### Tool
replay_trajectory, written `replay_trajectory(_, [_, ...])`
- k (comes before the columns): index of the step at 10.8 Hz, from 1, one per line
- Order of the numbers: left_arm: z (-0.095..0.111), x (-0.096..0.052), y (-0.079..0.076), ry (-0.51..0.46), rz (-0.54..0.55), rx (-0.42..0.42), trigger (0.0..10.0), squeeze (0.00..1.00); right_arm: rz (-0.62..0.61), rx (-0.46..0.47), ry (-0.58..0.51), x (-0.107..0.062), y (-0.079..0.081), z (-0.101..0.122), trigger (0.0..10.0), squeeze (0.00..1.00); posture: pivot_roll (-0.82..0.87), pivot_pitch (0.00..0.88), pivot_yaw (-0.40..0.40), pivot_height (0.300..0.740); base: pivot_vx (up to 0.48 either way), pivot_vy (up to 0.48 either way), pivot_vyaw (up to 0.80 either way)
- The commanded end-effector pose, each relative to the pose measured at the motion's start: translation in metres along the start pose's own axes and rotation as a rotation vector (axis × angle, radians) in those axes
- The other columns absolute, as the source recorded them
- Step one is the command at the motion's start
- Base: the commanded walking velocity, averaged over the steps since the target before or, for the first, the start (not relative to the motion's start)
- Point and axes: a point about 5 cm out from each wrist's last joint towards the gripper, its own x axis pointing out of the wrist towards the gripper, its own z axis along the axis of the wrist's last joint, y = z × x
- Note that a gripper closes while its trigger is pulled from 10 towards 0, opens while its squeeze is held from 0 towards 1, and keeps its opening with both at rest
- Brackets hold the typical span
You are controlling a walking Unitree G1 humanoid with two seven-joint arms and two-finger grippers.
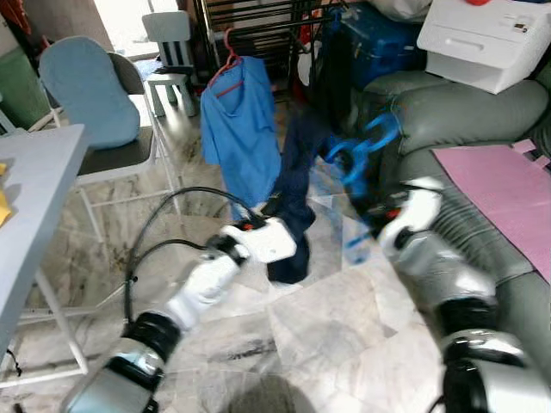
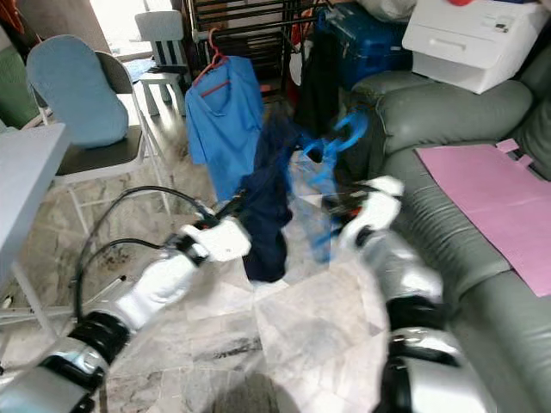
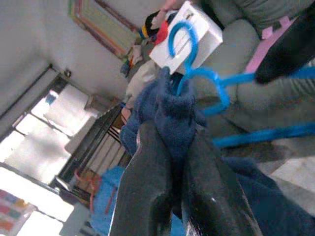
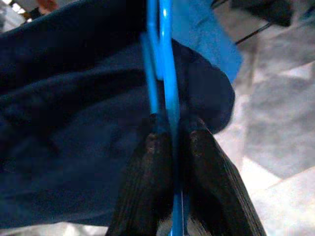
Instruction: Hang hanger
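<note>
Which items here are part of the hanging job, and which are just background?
Job items:
- blue hanger, pinched by the right end effector
- dark navy garment, pinched by the left end effector
- black rack, probable hanging spot

Background:
- light blue shirt on a red hanger
- grey sofa
- pink sheet
- folding chair
- white box

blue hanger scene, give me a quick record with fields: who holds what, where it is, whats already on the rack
blue hanger: held up between the arms, not on the rack
right gripper: shut on the hanger's thin bars
left gripper: shut on the dark navy garment at the hanger
drying rack: behind, carries a light blue shirt on a red hanger
sofa: on the robot's right
</note>
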Motion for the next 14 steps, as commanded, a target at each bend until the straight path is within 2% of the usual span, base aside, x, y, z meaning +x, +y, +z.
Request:
replay_trajectory(1, [0.012, 0.006, 0.004, -0.078, 0.011, 0.048, 10.0, 0.0, -0.002, 0.014, -0.001, 0.002, 0.006, 0.0, 10.0, 0.0, -0.1, 0.0, 0.062, 0.74, 0.0, 0.0, 0.0])
replay_trajectory(2, [0.02, 0.008, 0.0, -0.13, -0.025, 0.053, 10.0, 0.0, 0.021, 0.112, 0.008, 0.005, 0.012, -0.002, 10.0, 0.0, -0.1, 0.0, 0.062, 0.74, 0.0, 0.0, 0.0])
replay_trajectory(4, [0.026, 0.004, -0.016, -0.156, -0.125, -0.043, 10.0, 0.0, 0.079, 0.208, -0.038, 0.012, 0.027, 0.005, 10.0, 0.0, -0.1, 0.0, 0.069, 0.74, 0.0, 0.0, 0.0])
replay_trajectory(5, [0.026, 0.001, -0.019, -0.163, -0.135, -0.059, 10.0, 0.0, 0.098, 0.26, -0.047, 0.013, 0.031, 0.007, 10.0, 0.0, -0.1, 0.0, 0.069, 0.74, 0.0, 0.0, 0.0])
replay_trajectory(7, [0.021, -0.007, -0.029, -0.128, -0.186, -0.112, 10.0, 0.0, 0.096, 0.416, -0.131, 0.017, 0.034, 0.017, 10.0, 0.0, -0.1, 0.0, 0.063, 0.74, 0.0, 0.0, 0.0])
replay_trajectory(8, [0.01, -0.015, -0.038, -0.058, -0.22, -0.142, 10.0, 0.0, 0.132, 0.467, -0.201, 0.017, 0.04, 0.028, 10.0, 0.0, -0.1, 0.0, 0.06, 0.74, 0.0, 0.0, 0.0])
replay_trajectory(9, [0.003, -0.02, -0.041, -0.009, -0.221, -0.146, 10.0, 0.0, 0.196, 0.451, -0.203, 0.016, 0.048, 0.031, 10.0, 0.0, -0.1, 0.0, 0.059, 0.74, 0.0, 0.0, 0.0])
replay_trajectory(10, [-0.007, -0.025, -0.043, 0.066, -0.222, -0.14, 10.0, 0.0, 0.326, 0.35, -0.171, 0.009, 0.062, 0.028, 10.0, 0.0, -0.1, 0.0, 0.058, 0.74, 0.0, 0.0, 0.0])
replay_trajectory(11, [-0.011, -0.027, -0.043, 0.092, -0.225, -0.136, 10.0, 0.0, 0.39, 0.255, -0.16, 0.004, 0.068, 0.025, 10.0, 0.0, -0.1, 0.0, 0.058, 0.74, 0.0, 0.0, 0.0])
replay_trajectory(12, [-0.018, -0.03, -0.043, 0.133, -0.23, -0.124, 10.0, 0.0, 0.426, 0.04, -0.145, -0.004, 0.069, 0.017, 10.0, 0.0, -0.1, 0.0, 0.061, 0.74, 0.0, 0.0, 0.0])
replay_trajectory(13, [-0.02, -0.031, -0.043, 0.144, -0.237, -0.126, 10.0, 0.0, 0.398, 0.04, -0.172, -0.005, 0.064, 0.02, 10.0, 0.0, -0.11, 0.0, 0.063, 0.74, 0.0, 0.0, 0.0])
replay_trajectory(14, [-0.019, -0.032, -0.054, 0.153, -0.281, -0.151, 10.0, 0.0, 0.393, 0.085, -0.231, -0.009, 0.061, 0.031, 10.0, 0.0, -0.11, 0.0, 0.067, 0.74, 0.0, 0.0, 0.0])
